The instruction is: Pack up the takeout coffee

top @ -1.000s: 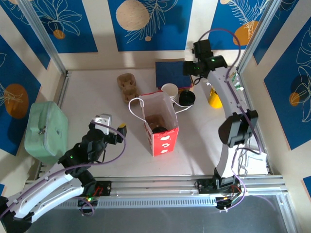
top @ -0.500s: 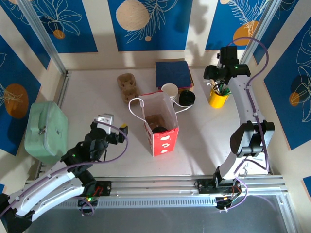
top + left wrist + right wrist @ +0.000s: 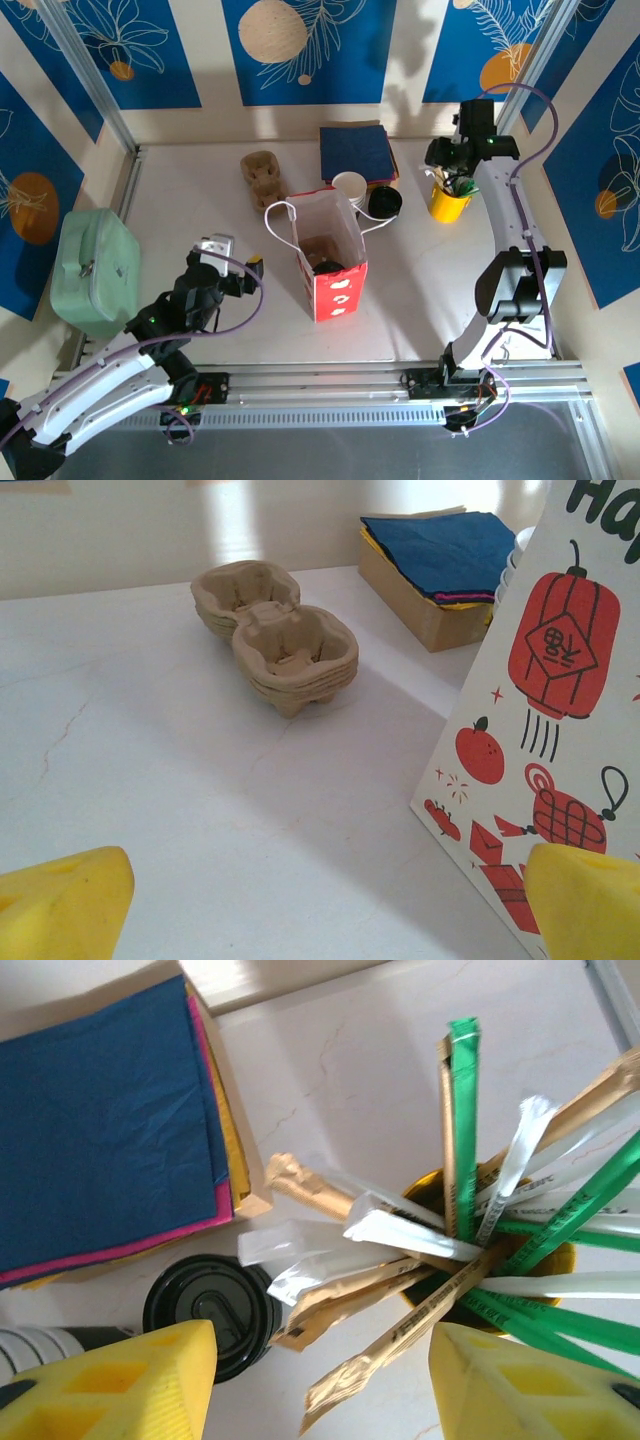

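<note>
Jaws on your right gripper [image 3: 325, 1390] stand apart with nothing pinched between them. They hang over the yellow cup [image 3: 448, 205] of straws and sachets, and one brown sachet [image 3: 390, 1345] slants through the gap, clear of both fingers as far as you can see. Just outside its left finger [image 3: 150, 1380] sits the stack of black lids [image 3: 212, 1305]. The white cups [image 3: 35, 1345] are further out on that side, and the box of blue napkins [image 3: 100, 1110] lies ahead of that finger.

From above, you see the same gripper [image 3: 452, 168] over the cup, well off to the side of the paper bag [image 3: 335, 285].

Your left gripper [image 3: 320, 920] is spread wide and holds nothing, with bare table [image 3: 150, 780] between the tips. The printed wall of the bag [image 3: 560, 660] rises just beyond its right finger [image 3: 585, 900]. The stacked cardboard cup carriers [image 3: 275, 630] lie ahead of the gap, well apart from it. In the overhead view this gripper [image 3: 222, 252] sits low beside the bag, near it but not touching.

The takeout coffee [image 3: 328, 267] appears to be down inside the bag. A dark round lid shows through the open mouth beside a piece of brown cardboard. The bag's walls hide its side, so you cannot check its colour from here. Both sets of jaws are outside the bag and away from the coffee
</note>
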`<state>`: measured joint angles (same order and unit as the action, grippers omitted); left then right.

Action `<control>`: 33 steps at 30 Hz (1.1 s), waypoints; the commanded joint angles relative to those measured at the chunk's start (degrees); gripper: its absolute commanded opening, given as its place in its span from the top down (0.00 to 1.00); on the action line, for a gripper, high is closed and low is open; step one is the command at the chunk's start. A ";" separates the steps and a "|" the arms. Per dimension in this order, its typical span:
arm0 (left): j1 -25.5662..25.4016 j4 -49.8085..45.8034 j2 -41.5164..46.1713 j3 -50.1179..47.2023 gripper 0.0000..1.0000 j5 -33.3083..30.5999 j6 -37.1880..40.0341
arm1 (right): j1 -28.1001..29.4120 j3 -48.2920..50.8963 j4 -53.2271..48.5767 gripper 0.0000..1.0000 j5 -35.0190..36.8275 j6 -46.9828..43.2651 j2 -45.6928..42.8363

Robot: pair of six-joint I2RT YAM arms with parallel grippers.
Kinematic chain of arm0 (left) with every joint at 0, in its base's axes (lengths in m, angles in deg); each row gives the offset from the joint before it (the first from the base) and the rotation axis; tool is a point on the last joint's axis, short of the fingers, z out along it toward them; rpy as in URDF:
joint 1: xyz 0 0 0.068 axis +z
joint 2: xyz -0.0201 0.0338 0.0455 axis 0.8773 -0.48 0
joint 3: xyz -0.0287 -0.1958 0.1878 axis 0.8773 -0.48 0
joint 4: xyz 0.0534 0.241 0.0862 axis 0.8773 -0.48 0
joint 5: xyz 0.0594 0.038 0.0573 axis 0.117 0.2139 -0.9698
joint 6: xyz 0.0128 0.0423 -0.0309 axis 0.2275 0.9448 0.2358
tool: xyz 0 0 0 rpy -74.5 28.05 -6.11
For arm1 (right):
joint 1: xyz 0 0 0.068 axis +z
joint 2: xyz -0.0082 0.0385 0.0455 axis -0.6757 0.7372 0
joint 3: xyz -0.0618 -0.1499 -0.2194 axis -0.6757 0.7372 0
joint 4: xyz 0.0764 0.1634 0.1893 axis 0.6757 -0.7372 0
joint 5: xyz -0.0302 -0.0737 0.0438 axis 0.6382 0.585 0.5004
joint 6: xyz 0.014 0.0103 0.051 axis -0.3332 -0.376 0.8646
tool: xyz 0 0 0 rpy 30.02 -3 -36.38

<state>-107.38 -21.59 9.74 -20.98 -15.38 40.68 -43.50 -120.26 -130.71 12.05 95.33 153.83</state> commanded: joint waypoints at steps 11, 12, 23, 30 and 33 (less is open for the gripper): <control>-0.43 2.58 -0.51 -0.03 0.00 0.74 -0.41 | -1.56 -5.83 -0.18 0.47 -0.73 2.14 7.66; -0.48 2.49 -0.51 -0.05 0.00 0.73 -0.41 | -1.55 -6.53 -0.57 0.47 -0.31 2.17 8.38; -0.45 2.95 -0.86 0.00 0.00 0.33 0.25 | -1.58 -8.73 -1.56 0.54 1.05 1.83 11.04; -0.43 3.10 -1.71 -0.09 0.00 0.68 0.21 | -2.05 -8.28 -1.03 0.58 1.46 1.61 10.92; -0.45 3.04 -1.58 -0.18 0.00 0.73 0.06 | -2.45 -8.04 -0.95 0.60 1.37 1.75 11.14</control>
<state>-107.38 -19.88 7.88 -20.98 -15.16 40.75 -45.32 -127.41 -131.24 13.10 96.75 164.82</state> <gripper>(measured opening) 0.997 0.407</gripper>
